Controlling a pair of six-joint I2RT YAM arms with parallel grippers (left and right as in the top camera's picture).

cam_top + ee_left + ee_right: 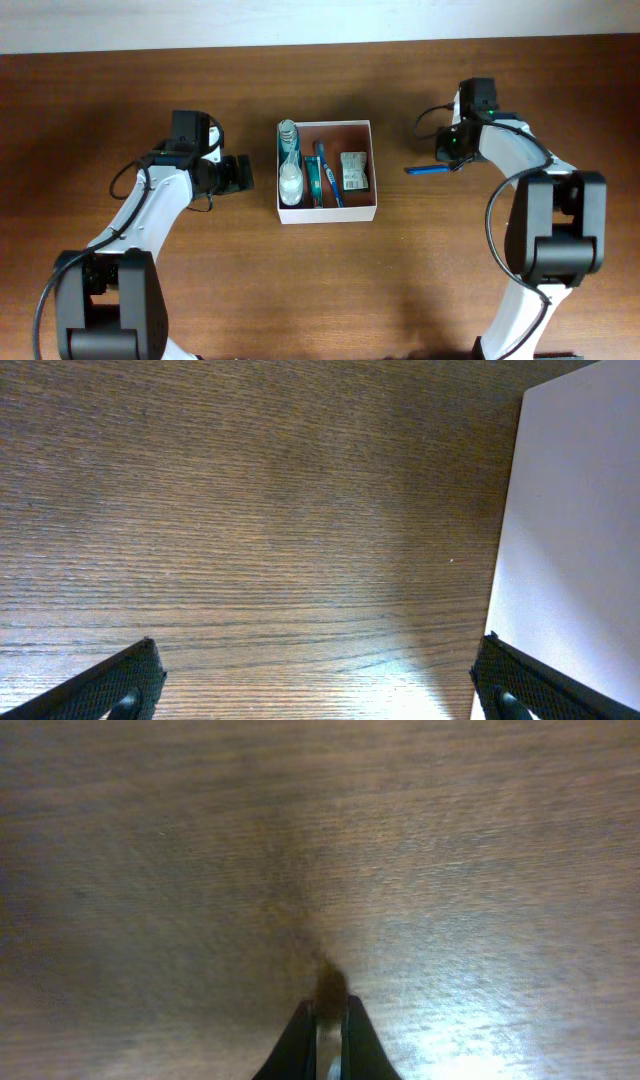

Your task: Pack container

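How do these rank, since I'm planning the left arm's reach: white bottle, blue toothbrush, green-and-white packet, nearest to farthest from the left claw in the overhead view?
From the left claw, in the overhead view:
1. White bottle, against the left wall of the container.
2. Blue toothbrush, in the middle.
3. Green-and-white packet, on the right side.

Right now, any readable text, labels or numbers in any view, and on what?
None legible.
The green-and-white packet in the container: print too small to read.
The bottle: no readable marking.
Wrist views: no text.
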